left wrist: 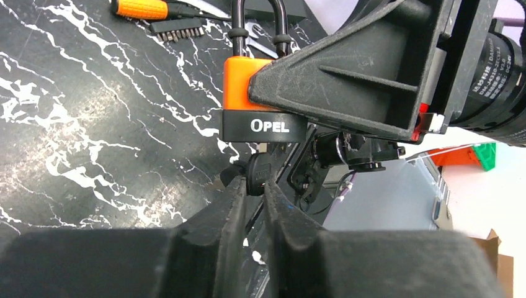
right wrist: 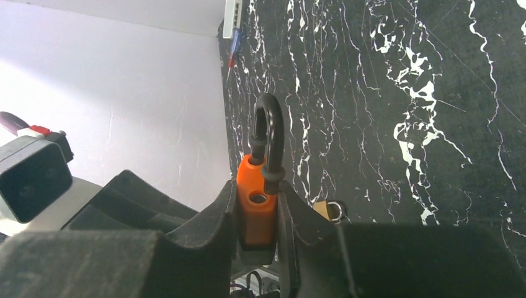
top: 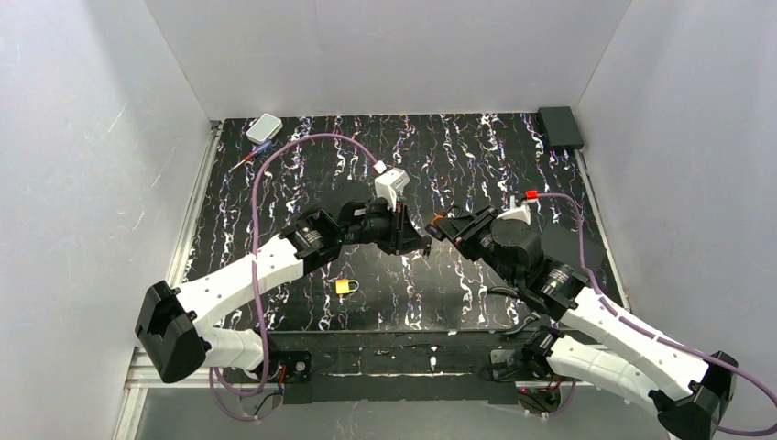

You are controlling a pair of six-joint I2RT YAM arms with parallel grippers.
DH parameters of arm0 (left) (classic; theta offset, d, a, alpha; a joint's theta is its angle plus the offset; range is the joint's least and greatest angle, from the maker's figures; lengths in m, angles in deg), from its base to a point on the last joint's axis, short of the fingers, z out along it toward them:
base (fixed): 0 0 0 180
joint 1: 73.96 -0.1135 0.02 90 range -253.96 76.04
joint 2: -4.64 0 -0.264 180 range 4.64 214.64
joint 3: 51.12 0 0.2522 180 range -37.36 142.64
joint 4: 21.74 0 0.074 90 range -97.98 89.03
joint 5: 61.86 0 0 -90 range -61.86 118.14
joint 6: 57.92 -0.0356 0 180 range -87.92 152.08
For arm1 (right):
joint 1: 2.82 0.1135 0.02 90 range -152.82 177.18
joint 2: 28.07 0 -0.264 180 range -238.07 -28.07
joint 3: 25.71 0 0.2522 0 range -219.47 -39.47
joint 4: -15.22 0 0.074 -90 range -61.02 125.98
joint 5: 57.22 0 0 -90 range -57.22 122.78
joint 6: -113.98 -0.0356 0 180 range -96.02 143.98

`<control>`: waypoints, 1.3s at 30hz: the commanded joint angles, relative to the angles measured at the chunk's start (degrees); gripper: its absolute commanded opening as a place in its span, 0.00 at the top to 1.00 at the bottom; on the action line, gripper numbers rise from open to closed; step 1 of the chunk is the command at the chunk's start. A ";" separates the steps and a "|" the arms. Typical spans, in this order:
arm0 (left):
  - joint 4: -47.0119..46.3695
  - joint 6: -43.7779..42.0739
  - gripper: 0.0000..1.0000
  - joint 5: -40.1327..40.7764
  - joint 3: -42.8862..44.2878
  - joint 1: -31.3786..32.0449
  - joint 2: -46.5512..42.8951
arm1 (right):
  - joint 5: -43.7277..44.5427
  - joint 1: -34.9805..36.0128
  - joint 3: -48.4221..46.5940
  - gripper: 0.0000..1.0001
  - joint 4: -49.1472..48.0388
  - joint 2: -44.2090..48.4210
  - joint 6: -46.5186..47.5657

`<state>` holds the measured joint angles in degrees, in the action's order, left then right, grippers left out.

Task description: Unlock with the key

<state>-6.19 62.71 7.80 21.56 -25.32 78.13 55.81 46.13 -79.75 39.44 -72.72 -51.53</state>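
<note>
Pinching the tiny dark key (left wrist: pixel 255 169) in the left tool (left wrist: pixel 254 186) at the base of the orange padlock (left wrist: pixel 245 81) clamped by the right tool (right wrist: pixel 257 211), the robot seemed mid-insertion, next needing a gentle turn.

Cannot see most of the key (left wrist: pixel 256 175) blade: sunk in the black base of the orange padlock (left wrist: pixel 245 84). Lose the padlock's right half behind a right gripper (right wrist: pixel 256 198) finger, its shackle top past the picture's upper edge. From above, cannot pick out the key: too small. Glimpse a sliver of the yellow padlock (right wrist: pixel 329 210) by the counter's near edge.
</note>
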 commanded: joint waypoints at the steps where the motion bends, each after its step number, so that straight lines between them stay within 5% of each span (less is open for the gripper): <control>1: 3.71 -4.58 0.72 2.75 -0.08 0.36 -2.97 | -0.63 0.28 2.22 0.99 -6.96 1.69 2.20; 3: 4.56 -5.21 0.59 3.30 -1.38 0.32 -5.42 | -1.15 0.27 4.80 0.99 -12.60 3.86 5.40; 10: 4.63 -5.29 0.39 1.04 -6.43 -0.03 -15.69 | -4.07 0.23 13.21 0.99 -28.97 11.90 17.83; 21: -6.70 4.40 0.34 -15.08 -7.42 -3.19 -17.91 | -19.87 0.27 17.39 0.99 -52.56 12.16 25.98; 39: -16.36 10.15 0.44 -19.58 -5.63 -3.23 -12.32 | -28.68 0.27 13.24 0.99 -59.43 6.77 24.21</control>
<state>-19.18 71.65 -9.99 13.38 -28.38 64.91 28.79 46.17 -62.39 -11.42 -65.46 -26.83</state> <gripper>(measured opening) 0.572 0.295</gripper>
